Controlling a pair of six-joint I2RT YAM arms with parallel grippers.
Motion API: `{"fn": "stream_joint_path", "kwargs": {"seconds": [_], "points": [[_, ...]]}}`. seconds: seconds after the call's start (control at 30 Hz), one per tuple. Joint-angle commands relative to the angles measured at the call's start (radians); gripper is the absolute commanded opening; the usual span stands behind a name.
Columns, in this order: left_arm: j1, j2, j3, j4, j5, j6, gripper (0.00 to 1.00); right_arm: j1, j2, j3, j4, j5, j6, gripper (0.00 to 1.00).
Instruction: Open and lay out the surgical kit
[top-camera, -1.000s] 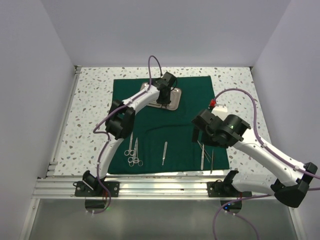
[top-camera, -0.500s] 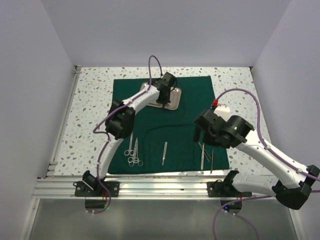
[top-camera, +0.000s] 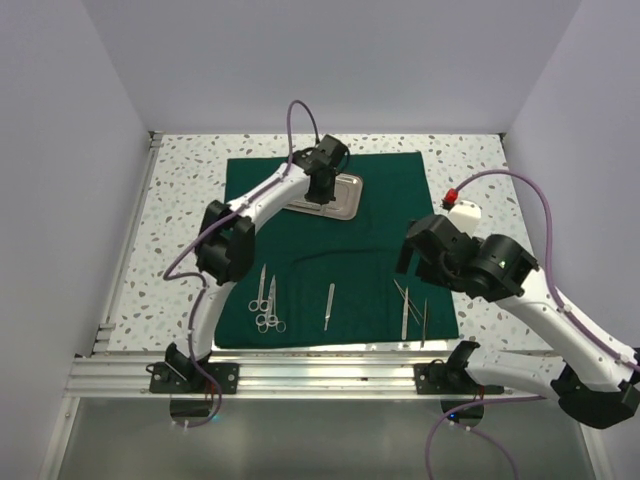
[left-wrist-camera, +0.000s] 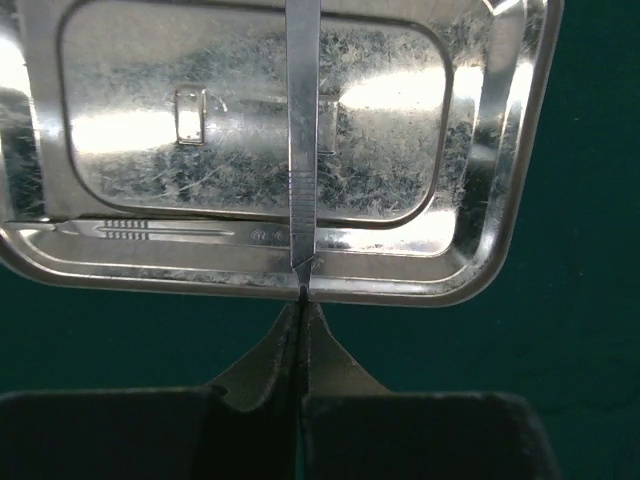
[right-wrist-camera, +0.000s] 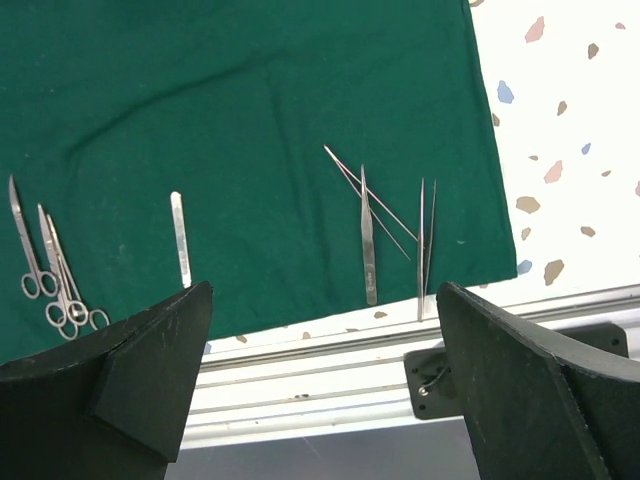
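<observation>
The dark green cloth (top-camera: 380, 210) lies spread flat on the speckled table. At its far middle sits the shiny steel tray (top-camera: 347, 192), seen close up from the left wrist (left-wrist-camera: 500, 180). My left gripper (left-wrist-camera: 300, 298) is shut on the end of a slim flat silver instrument (left-wrist-camera: 303, 140), which reaches out over the tray. Another flat instrument (left-wrist-camera: 150, 229) lies along the tray's near rim. On the cloth's near part lie three scissors (top-camera: 266, 300), a flat handle (top-camera: 329, 305) and tweezers (top-camera: 410, 305). My right gripper (right-wrist-camera: 322, 290) hangs open and holds nothing, above the cloth's near right edge.
An aluminium rail (top-camera: 330, 365) runs along the table's near edge, in front of the arm bases. A small white object with a red tip (top-camera: 462, 208) is mounted on my right arm. Pale walls enclose the left, back and right sides.
My left gripper has shut on the slim instrument over the tray, and its wrist has shifted a little toward the back. The right arm has drawn rightward, away from the cloth's middle.
</observation>
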Motion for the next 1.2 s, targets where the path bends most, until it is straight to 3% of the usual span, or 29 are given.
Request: {"fn": "stream_joint_path", "kwargs": {"seconds": [0.0, 0.17, 0.37, 0.57, 0.73, 0.93, 0.97, 1.07, 1.17], "points": [[-0.018, -0.193, -0.030, -0.028, -0.046, -0.021, 0.00, -0.003, -0.025, 0.026, -0.052, 0.030, -0.022, 0.98], [-0.112, -0.356, -0.213, -0.046, -0.094, -0.115, 0.00, -0.003, -0.060, 0.040, -0.043, -0.014, -0.083, 0.98], [-0.302, -0.546, -0.515, -0.040, -0.158, -0.395, 0.00, -0.003, -0.107, 0.077, -0.083, -0.072, -0.149, 0.98], [-0.497, -0.612, -0.726, -0.060, -0.208, -0.670, 0.00, -0.003, -0.190, 0.064, -0.130, -0.111, -0.200, 0.99], [-0.615, -0.553, -0.755, -0.082, -0.209, -0.795, 0.00, -0.003, -0.242, 0.047, -0.170, -0.131, -0.213, 0.98], [-0.661, -0.484, -0.734, -0.100, -0.145, -0.856, 0.01, -0.003, -0.233, 0.069, -0.202, -0.120, -0.223, 0.98], [-0.664, -0.482, -0.735, -0.100, -0.134, -0.856, 0.19, -0.003, -0.227, 0.080, -0.202, -0.115, -0.221, 0.98], [-0.664, -0.490, -0.729, -0.129, -0.137, -0.841, 0.50, -0.003, -0.196, 0.095, -0.199, -0.099, -0.209, 0.98], [-0.640, -0.514, -0.702, -0.166, -0.158, -0.783, 0.60, -0.003, -0.154, 0.109, -0.175, -0.083, -0.187, 0.98]]}}
